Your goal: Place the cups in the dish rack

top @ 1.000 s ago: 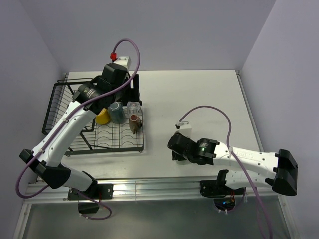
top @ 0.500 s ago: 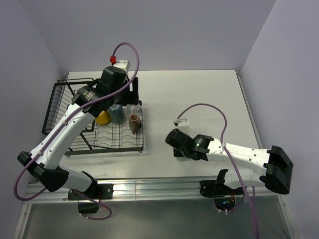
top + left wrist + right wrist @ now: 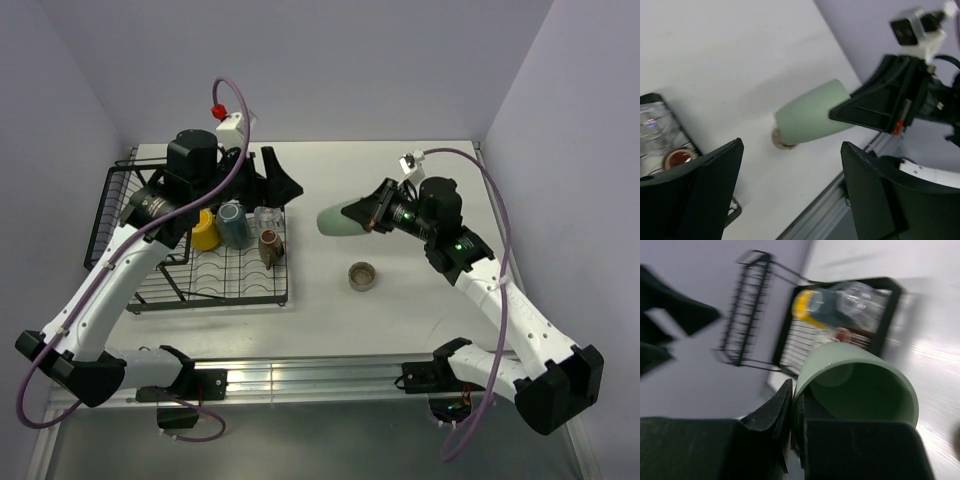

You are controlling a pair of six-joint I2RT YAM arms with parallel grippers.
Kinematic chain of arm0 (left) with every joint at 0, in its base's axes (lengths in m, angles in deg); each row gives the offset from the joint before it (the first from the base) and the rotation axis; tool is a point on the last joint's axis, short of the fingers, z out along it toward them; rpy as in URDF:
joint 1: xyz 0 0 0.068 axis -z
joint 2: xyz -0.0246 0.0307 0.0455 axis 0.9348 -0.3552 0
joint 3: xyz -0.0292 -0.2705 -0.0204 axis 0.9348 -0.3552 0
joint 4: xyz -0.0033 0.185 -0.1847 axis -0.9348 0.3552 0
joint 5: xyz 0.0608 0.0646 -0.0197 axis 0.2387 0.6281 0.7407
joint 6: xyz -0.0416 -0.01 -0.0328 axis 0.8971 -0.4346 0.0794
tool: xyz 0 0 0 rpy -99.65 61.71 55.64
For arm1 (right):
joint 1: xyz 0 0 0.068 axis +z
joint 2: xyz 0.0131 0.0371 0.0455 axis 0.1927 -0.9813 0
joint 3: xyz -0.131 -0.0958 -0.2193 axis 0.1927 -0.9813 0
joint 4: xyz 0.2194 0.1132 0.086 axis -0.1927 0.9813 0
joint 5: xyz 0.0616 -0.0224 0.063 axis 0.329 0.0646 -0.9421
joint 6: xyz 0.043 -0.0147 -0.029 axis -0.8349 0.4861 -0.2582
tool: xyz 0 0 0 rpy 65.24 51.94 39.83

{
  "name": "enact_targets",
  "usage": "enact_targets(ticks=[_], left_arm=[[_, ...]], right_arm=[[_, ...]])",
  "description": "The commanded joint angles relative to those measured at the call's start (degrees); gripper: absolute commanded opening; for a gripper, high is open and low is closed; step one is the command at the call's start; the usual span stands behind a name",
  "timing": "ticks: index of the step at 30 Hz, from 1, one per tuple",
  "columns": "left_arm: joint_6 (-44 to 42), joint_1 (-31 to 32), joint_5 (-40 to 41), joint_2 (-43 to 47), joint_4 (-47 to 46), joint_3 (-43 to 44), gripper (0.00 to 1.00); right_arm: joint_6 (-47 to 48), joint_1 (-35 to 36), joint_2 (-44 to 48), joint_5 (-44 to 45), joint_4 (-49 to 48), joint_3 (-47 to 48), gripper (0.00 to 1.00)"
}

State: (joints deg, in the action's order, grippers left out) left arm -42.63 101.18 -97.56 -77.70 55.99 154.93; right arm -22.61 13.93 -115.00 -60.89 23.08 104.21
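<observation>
- Pinching narrow, the right pincer (image 3: 368, 214) grips the pale green tumbler (image 3: 338, 218) by its rim. The wrist view shows the thin wall caught between the two black fingers.
- That tumbler hangs sideways in the air over the white table (image 3: 430, 170). It is smooth, matte and tapered, with its closed base pointing toward the rack.
- Over on the other side, the left pincer (image 3: 268, 175) is spread wide, with nothing between its black wedge-shaped fingers. It hovers above the rack's far right corner.
- The dish rack (image 3: 210, 303) is black wire, a flat grid with curved dividers and a raised basket on its left.
- Bunched together on the grid are a yellow mug (image 3: 204, 234), a grey mug (image 3: 233, 226), a clear glass (image 3: 266, 215) and a brown cup (image 3: 270, 246).
- One small round cup (image 3: 363, 276) stands upright on the bare table, right of the rack.
</observation>
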Motion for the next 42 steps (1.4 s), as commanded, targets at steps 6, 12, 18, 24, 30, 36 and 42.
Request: enact_targets(ticks=[6, 12, 18, 24, 30, 36, 42], left_arm=[[4.4, -0.5, -14.8, 0.7, -15.4, -5.3, 0.86], [5.1, -1.2, -16.6, 0.4, -19.0, -8.3, 0.87], [3.9, -2.2, -15.4, 0.8, -18.2, -8.7, 0.87], [4.5, -2.5, -19.2, 0.3, -19.8, -10.1, 0.87], [6.6, -2.4, -23.2, 1.3, -23.9, -13.1, 0.86], [8.3, -2.5, -25.7, 1.7, -26.2, -14.8, 0.85], [8.8, -2.5, -25.1, 2.5, -26.5, -15.6, 0.82]], right_arm=[[-19.9, -4.6, -6.1, -22.7, -37.9, -1.7, 0.00], [-32.3, -5.5, -8.6, -25.2, -59.0, -6.9, 0.00], [-41.2, -5.9, -11.7, -25.8, -75.6, -10.4, 0.00], [-45.7, -5.9, -14.2, -24.9, -84.6, -11.2, 0.00], [-47.9, -5.8, -16.1, -24.0, -89.0, -10.6, 0.00], [-48.1, -5.8, -16.7, -22.8, -90.9, -11.0, 0.00], [-46.8, -5.1, -17.3, -22.7, -89.8, -10.4, 0.00]])
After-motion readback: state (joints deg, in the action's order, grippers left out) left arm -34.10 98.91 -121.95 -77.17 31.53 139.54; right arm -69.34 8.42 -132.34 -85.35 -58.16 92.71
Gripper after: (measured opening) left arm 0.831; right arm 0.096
